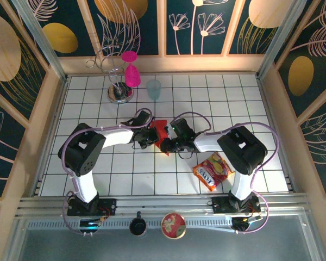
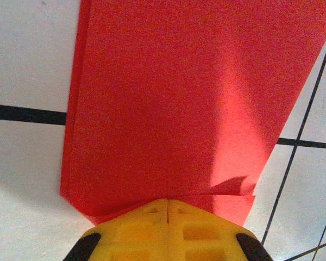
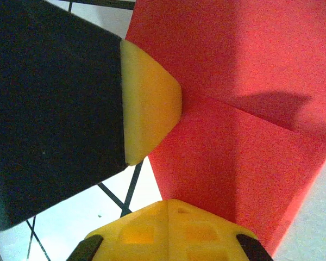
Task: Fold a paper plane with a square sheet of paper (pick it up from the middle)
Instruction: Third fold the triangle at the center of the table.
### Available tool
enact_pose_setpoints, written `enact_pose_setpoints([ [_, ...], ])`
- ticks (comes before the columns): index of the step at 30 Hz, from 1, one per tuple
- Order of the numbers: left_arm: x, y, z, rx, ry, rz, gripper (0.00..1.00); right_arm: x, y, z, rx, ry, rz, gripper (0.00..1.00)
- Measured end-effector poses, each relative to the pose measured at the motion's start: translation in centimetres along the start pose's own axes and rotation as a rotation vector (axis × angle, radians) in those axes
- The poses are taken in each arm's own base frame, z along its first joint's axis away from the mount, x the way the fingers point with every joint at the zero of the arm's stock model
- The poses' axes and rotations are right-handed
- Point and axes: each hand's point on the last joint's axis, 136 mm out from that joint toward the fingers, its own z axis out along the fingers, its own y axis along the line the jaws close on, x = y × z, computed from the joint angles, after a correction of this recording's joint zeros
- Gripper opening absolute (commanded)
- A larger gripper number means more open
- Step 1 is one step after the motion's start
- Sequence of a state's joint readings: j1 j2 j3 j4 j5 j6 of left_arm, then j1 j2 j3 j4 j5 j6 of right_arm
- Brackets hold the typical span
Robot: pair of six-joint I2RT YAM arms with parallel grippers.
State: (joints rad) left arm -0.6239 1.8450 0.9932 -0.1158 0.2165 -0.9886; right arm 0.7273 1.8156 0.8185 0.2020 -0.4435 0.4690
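The square sheet of paper (image 1: 161,130) is bright red and folded over into layers, held just above the tiled table between both arms. In the left wrist view the sheet of paper (image 2: 179,103) stretches away from my left gripper (image 2: 167,203), whose yellow fingertips are shut on its near edge, where a small flap sticks out. In the right wrist view the sheet of paper (image 3: 244,136) shows a diagonal crease. My right gripper (image 3: 171,202) is shut on its lower corner, and the left arm's yellow fingertip (image 3: 149,100) pinches its left edge. From above, the left gripper (image 1: 152,136) and right gripper (image 1: 170,143) meet at the sheet.
A pink goblet (image 1: 131,70) hangs on a metal stand (image 1: 119,93) at the back, beside a pale blue cup (image 1: 154,88). A red-and-yellow snack packet (image 1: 212,171) lies front right. A round tin (image 1: 173,224) sits on the near rail. Wooden walls (image 1: 46,117) enclose the table.
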Motion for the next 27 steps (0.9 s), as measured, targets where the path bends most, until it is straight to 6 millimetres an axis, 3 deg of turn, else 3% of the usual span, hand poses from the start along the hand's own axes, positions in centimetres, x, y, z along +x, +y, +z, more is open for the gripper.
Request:
enact_pose_setpoints([
  [5,0.0,0.1,0.0,-0.001,0.000,0.005,0.03,0.3,0.0,-0.2,-0.002,0.007,-0.018,0.02],
  [20,0.0,0.1,0.0,0.004,0.001,0.014,0.03,3.7,-1.2,-3.3,0.059,0.066,-0.021,0.02],
  [27,0.0,0.1,0.0,0.008,0.004,0.012,0.03,0.7,1.6,-5.7,0.012,-0.050,-0.072,0.03],
])
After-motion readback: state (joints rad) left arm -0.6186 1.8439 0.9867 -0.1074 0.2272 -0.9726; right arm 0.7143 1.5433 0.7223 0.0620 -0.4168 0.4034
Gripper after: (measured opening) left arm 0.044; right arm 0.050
